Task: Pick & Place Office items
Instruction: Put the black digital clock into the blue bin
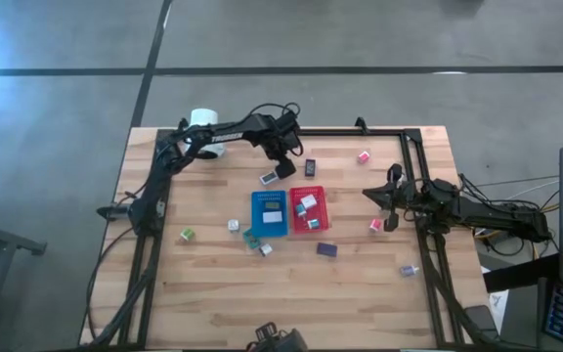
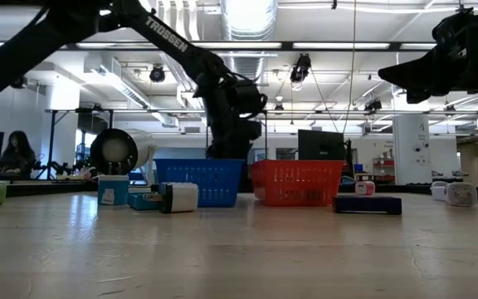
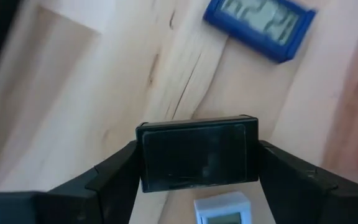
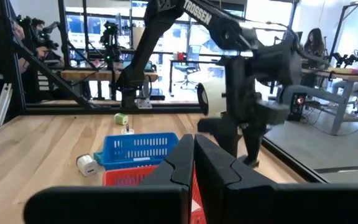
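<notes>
Two arms: both are seen over the wooden table [image 1: 213, 293].
Risk: the small black block [image 3: 197, 152] could be dropped, because it seems to be pinched only at its two ends.
Cause: a quick swing or a loose squeeze could let it slip out.
Second risk: the block could be let go too soon and land beside a tray, not in one.
Left gripper [image 1: 286, 164]: it is closed on the small black block, with one finger touching each end.
Block's place: it is held up between the fingers, near the far end of the blue tray [image 1: 270, 212].
Nearby things: a small white item [image 3: 222, 210] and a blue clock [image 3: 258, 25] are seen on the table under the gripper.
Right gripper [image 1: 391, 207]: its fingers are pressed together on nothing, and it is parked above the table to the right of the red tray [image 1: 311, 208].
</notes>
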